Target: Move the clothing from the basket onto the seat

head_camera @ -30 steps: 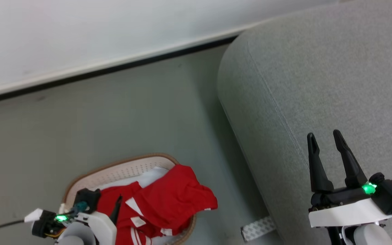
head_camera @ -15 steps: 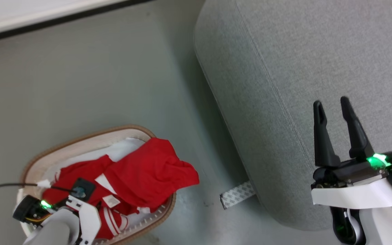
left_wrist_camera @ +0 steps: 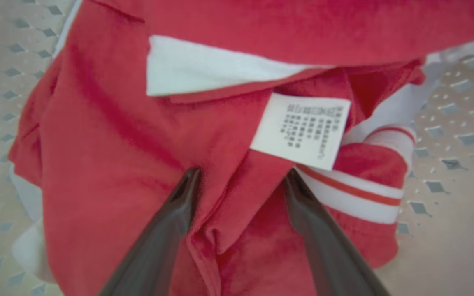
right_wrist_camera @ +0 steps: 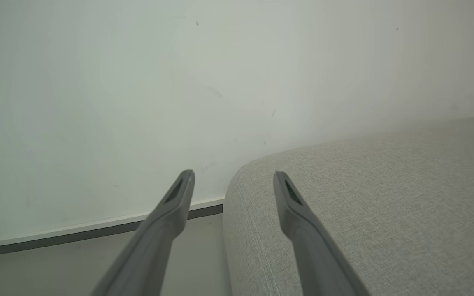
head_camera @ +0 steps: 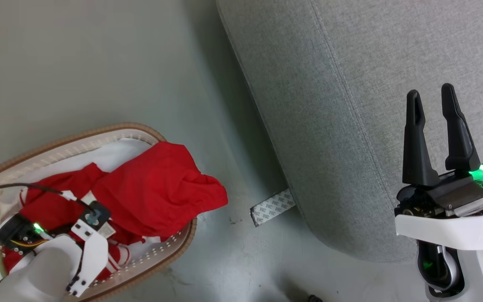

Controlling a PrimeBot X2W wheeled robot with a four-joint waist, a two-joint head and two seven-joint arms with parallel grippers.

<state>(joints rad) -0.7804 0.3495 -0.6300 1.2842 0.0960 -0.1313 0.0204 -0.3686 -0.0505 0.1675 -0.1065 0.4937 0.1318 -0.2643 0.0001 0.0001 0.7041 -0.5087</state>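
Our left tool (left_wrist_camera: 242,172) is hanging wide open, tips at a raised fold of the red garment (left_wrist_camera: 138,123), which is lying in the basket (head_camera: 69,136) on the floor (head_camera: 99,63) beside the seat (head_camera: 350,84). We are judging it best to be pressing down and pinching that fold, not the care label (left_wrist_camera: 300,129). Our right tool (head_camera: 430,91) is hanging open and empty above the seat. We are counting two tools, one basket, one seat, one red garment, one white cloth (head_camera: 115,153) beneath it.

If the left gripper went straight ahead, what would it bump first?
The red clothing in the basket. The left gripper is open and looks almost on it, maybe touching.
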